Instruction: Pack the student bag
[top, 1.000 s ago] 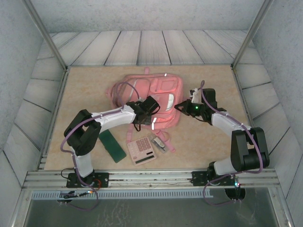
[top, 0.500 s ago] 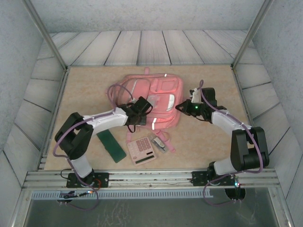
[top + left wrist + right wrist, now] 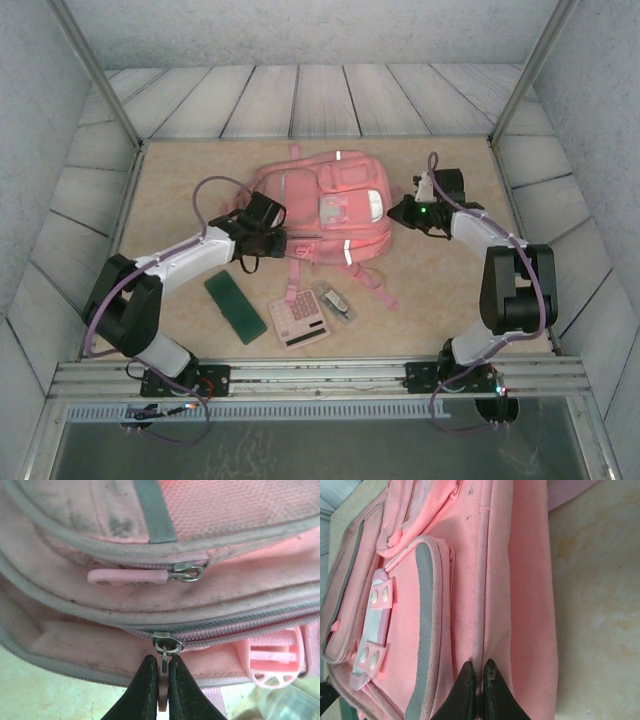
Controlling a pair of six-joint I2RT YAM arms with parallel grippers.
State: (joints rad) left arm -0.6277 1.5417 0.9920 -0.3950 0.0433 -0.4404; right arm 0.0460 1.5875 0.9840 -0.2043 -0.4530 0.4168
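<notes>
Top external view has the student bag lying flat in the middle of the table. Over the last second we see it turn slightly while the left gripper travels from the bag's front to its left side. We judge the main zip is being drawn open, with packing not yet begun. A calculator and a green pad wait just nearer than the bag. Left wrist view adds what overhead hides: fingers pressed together on the zipper pull. Right wrist view shows the right gripper pinching the bag's right side seam.
</notes>
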